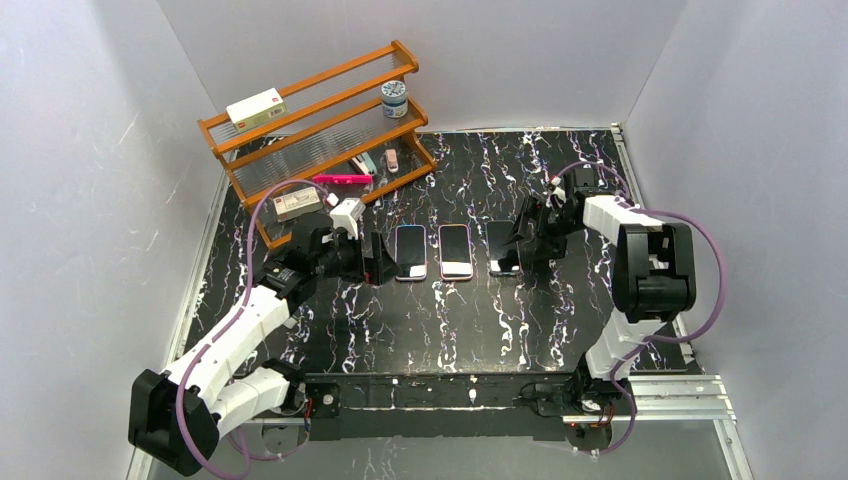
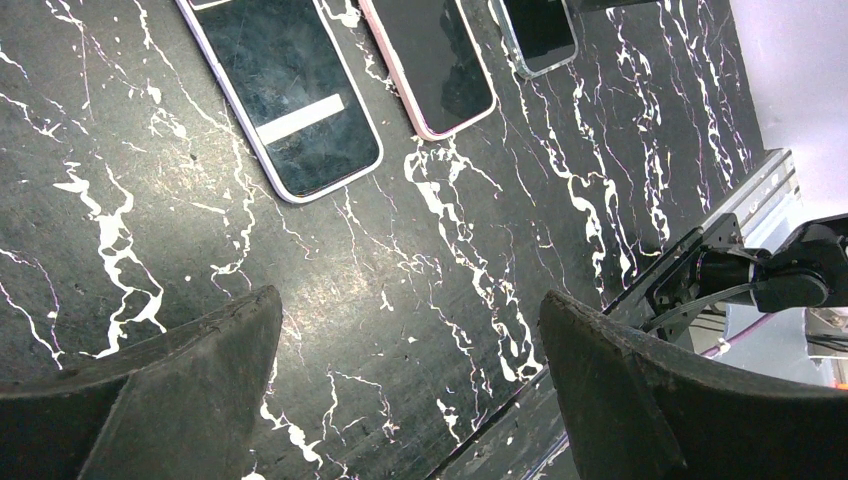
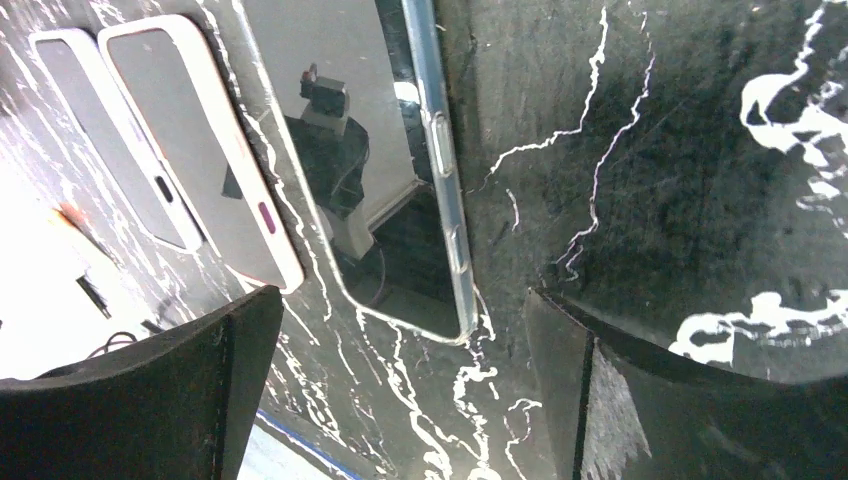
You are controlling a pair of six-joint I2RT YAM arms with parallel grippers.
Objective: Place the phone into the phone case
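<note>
Clear case [image 3: 447, 180] around the phone [image 3: 340, 110] may be half-seated; left fingers [image 2: 180, 390] and right fingers [image 3: 150, 400] gape open, so a corner could spring loose.

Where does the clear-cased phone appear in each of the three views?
Top external: the clear-cased phone is the rightmost of the row of three.
Left wrist: at the top edge, right of centre.
Right wrist: upper centre.
Shared landmark: the pink-edged phone beside it.

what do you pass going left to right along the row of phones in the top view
left gripper → pale-rimmed phone → pink-rimmed phone → phone in the clear case
</note>
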